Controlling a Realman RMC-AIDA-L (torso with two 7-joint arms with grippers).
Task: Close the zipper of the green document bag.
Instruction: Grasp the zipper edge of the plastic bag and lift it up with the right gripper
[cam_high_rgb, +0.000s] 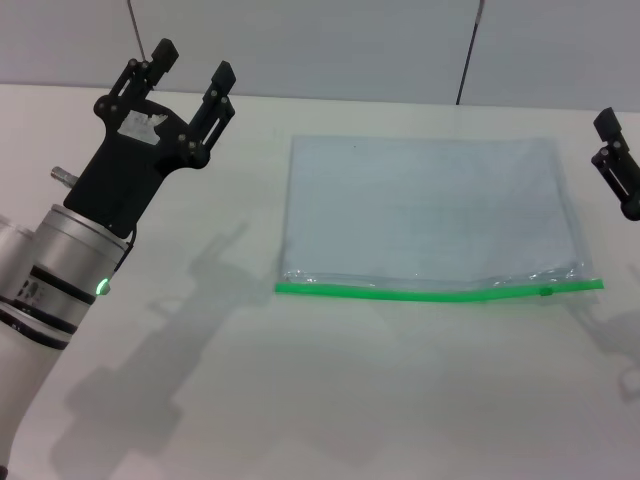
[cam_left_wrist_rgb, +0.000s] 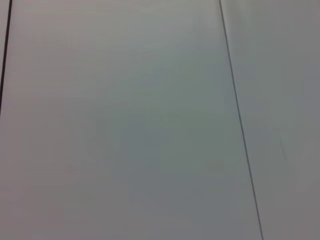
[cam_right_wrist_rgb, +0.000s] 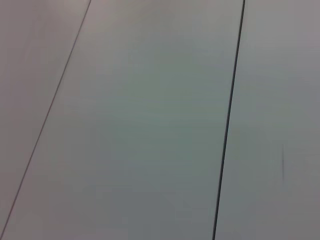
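The bag (cam_high_rgb: 425, 210) lies flat on the white table (cam_high_rgb: 300, 400), centre-right, its zipper (cam_high_rgb: 430, 292) along the near long edge; the small slider (cam_high_rgb: 546, 292) sits near the right end of that strip, so the closing run looks to be leftward along nearly the whole length. The left gripper (cam_high_rgb: 190, 75) hangs raised over the table well left of the bag, fingers spread and empty; the right gripper (cam_high_rgb: 615, 160) shows only at the frame edge, just beyond the bag's right side, and it is open; both wrist views show only blank wall. Risks, as I judge them: the slider is tiny and low, easy to miss or pinch badly; the light bag could slide or buckle unless its far end is pinned.
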